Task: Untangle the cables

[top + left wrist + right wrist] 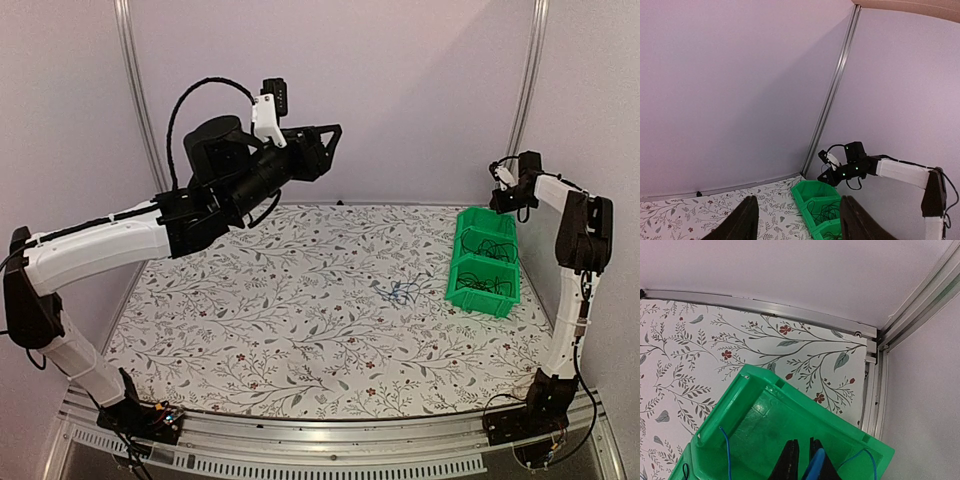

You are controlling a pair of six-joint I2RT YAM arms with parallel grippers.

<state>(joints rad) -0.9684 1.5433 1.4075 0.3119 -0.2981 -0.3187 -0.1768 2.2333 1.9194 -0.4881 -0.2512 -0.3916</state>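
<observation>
No lettering, label, brand, number or sign could be read in any of my three views. The tabletop point(250, 320) bore only a floral print; the green bins point(480, 300) showed plain walls.

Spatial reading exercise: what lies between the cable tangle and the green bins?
Only bare tablecloth separates the cables from the green bins, per the top external view.

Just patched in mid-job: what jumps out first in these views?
The bright green bins at the right edge of the table, with black cables inside. The right gripper hangs over the far bin, apparently pinching a blue cable. The left gripper is raised high, open and empty; a small tangle lies beside the bins.
</observation>
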